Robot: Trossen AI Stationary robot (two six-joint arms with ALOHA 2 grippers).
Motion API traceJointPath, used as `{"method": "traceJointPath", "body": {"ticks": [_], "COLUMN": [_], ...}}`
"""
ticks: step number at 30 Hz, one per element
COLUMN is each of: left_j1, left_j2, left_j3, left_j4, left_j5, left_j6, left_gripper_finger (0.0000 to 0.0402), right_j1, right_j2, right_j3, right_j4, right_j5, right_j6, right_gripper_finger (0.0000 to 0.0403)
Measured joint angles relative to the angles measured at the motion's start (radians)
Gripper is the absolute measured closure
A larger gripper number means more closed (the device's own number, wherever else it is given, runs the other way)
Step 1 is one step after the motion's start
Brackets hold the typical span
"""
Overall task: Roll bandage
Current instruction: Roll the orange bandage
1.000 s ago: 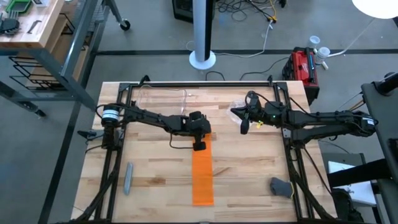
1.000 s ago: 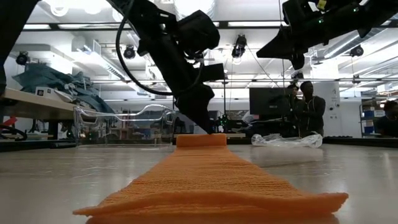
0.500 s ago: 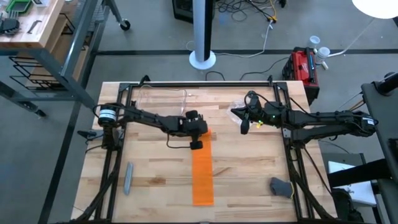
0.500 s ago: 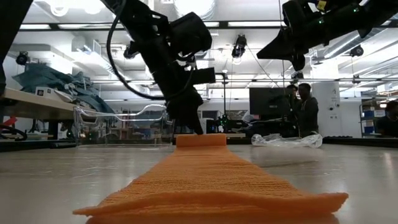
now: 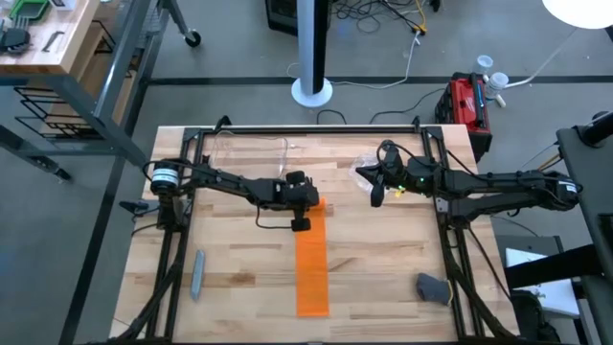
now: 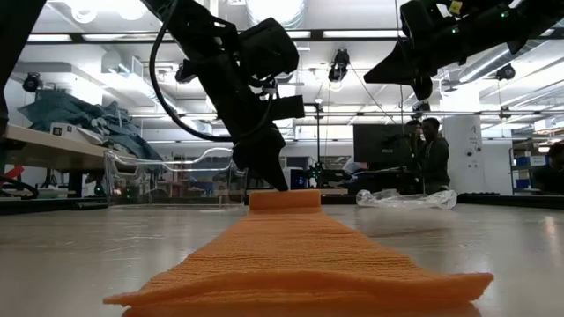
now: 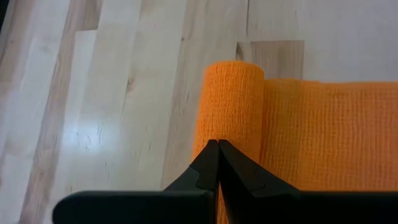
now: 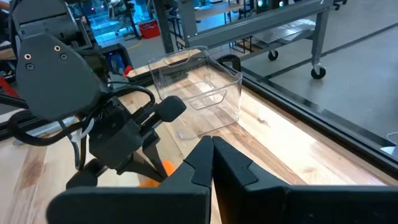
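Bandage: orange strip lying flat on the bench, lower centre of the high view, running toward frame bottom. Far end is rolled into a short stub; the rest is spread flat.

Left hand sits at the rolled end, centre of the high view, w/ fingertips pressed together, nothing between them; tips sit right over the roll in the left wrist view. In the low view it comes down from upper left to just behind the roll.

Right hand hangs above the bench, right of centre in the high view, well apart from the bandage, fingers closed & empty.

Clear bin at upper left of the bench. Plastic wrap at low view mid-right. Grey bar lower left, dark lump lower right. People stand in the room behind, low view right.
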Motion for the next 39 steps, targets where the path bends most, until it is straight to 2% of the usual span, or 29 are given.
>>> {"method": "traceJointPath", "body": {"ticks": [19,27,39], "left_j1": [0.000,0.000,0.000], "left_j2": [-0.001,-0.002,0.000], "left_j3": [-0.001,-0.001,-0.002], "left_j4": [-0.005,-0.006,-0.008], "left_j5": [0.044,0.096,0.168], "left_j6": [0.009,0.009,0.027], "left_gripper_finger": [0.0402,0.0402,0.0402], "right_j1": [0.000,0.000,-0.014], "right_j2": [0.000,0.000,0.036], "right_j3": [0.000,0.000,0.000], "right_j4": [0.000,-0.001,-0.022], "right_j5": [0.000,0.000,0.004], "right_j6": [0.004,0.012,0.124], "right_gripper_finger": [0.0403,0.0403,0.0403]}}
